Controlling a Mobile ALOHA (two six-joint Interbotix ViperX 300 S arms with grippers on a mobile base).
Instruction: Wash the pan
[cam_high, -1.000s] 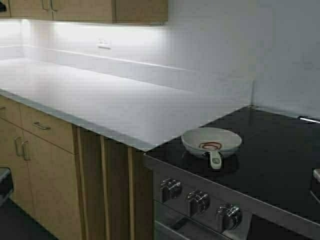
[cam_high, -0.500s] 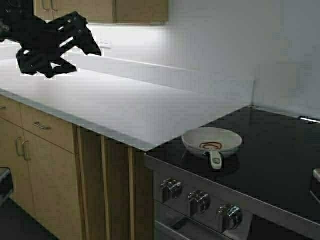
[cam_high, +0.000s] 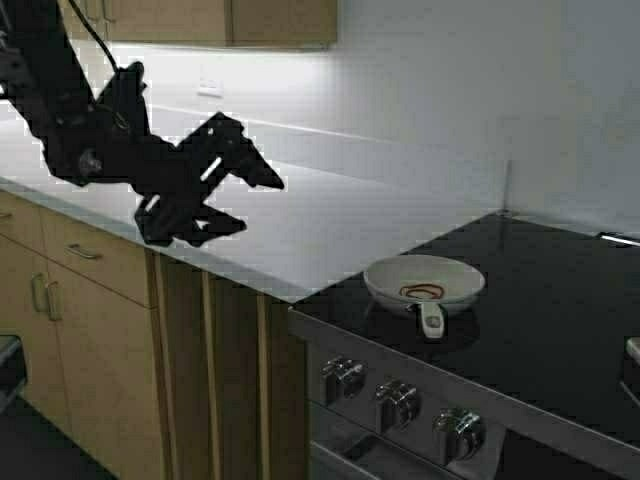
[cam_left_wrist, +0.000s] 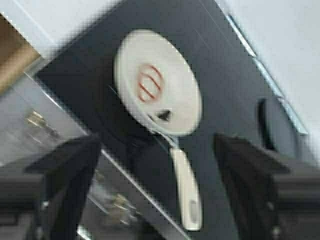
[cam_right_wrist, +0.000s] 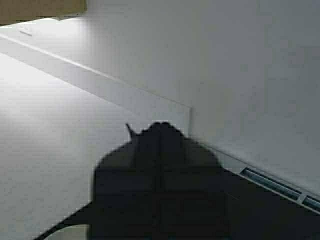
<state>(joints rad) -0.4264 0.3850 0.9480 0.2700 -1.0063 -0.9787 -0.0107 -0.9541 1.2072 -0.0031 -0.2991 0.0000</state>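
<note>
The small round white pan (cam_high: 424, 282) with red rings inside sat on the black glass stove surface (cam_high: 560, 310). The left gripper (cam_high: 235, 195) hung over the white counter (cam_high: 250, 215), well apart from it, fingers wide and empty. The right gripper (cam_right_wrist: 160, 145) had its fingers pressed together.

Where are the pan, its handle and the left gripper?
pan (cam_high: 424, 281): high view, inner floor beside the red rings.
handle (cam_left_wrist: 187, 190): left wrist view, middle of the pale grip.
left gripper (cam_high: 245, 200): high view, gap between its open fingertips.
</note>
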